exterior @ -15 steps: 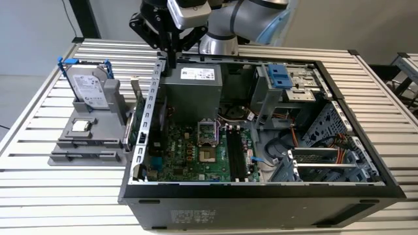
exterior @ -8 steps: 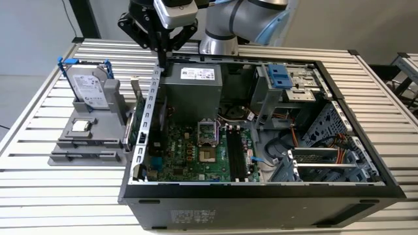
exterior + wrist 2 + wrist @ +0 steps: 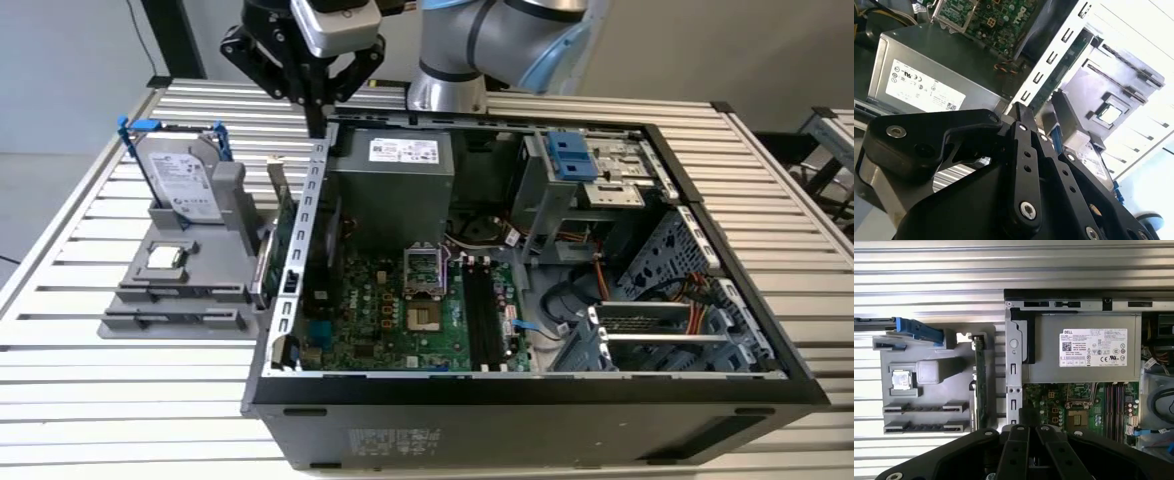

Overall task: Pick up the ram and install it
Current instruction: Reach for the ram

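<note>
In the exterior view, the gripper point(image 3: 316, 125) is cut off by the frame's upper edge. Its fingers are seen closed tip to tip, just above the rear wall of the open computer case point(image 3: 534, 420). The ram cannot be identified with certainty. Long dark strips are seen in the motherboard's memory slots point(image 3: 487, 315), well below the gripper and toward the exterior view's right. Whether a dark blue-green stick is seated there cannot be told.

In the second wrist view, the fingertips point(image 3: 1019, 112) are pressed close, and the hard drive point(image 3: 1088, 161) beyond them is largely hidden by the black linkages.

In the first wrist view, the grey parts holder point(image 3: 929, 395) is seen just beside the gripper; its two long slots look dark inside. The memory slots point(image 3: 1119, 410) are partly covered by the gripper's black body.
</note>
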### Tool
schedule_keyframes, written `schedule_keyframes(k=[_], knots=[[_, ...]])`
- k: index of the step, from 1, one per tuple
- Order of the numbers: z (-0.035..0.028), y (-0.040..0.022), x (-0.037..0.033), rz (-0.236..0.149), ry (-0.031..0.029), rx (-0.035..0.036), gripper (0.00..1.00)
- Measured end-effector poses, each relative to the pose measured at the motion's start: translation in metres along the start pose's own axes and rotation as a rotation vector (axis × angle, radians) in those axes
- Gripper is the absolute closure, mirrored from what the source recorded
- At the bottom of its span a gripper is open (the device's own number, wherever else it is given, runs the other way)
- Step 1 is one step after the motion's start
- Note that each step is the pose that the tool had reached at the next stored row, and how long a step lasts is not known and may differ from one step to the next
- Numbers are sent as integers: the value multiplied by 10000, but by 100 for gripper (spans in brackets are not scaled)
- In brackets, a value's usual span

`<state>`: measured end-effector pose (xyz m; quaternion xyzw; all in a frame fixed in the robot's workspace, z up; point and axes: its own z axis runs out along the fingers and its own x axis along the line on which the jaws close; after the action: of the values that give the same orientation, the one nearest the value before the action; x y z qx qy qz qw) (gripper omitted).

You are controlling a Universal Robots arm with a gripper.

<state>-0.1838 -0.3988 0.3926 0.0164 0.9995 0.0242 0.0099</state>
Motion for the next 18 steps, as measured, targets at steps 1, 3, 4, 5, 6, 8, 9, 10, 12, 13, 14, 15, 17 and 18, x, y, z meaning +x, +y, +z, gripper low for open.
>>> schedule_keyframes(k=[1,3,4,5,6,8,9,10,12,13,14,15,17,18], knots=[[0,-1,28,-15,0,-1,100],[-1,-3,82,-41,1,-2,100],[-2,-4,110,-54,2,-2,100],[-3,-5,138,-68,3,-2,100],[-3,-5,164,-80,3,-2,100],[-4,-7,222,-103,4,-3,100],[-5,-8,249,-112,5,-3,100],[-6,-9,274,-119,6,-3,100],[-6,-11,331,-134,6,-3,100],[-7,-12,363,-142,6,-3,100],[-8,-13,393,-150,6,-4,100],[-8,-14,422,-156,7,-4,100],[-9,-16,485,-174,7,-4,100],[-10,-17,516,-183,8,-4,100]])
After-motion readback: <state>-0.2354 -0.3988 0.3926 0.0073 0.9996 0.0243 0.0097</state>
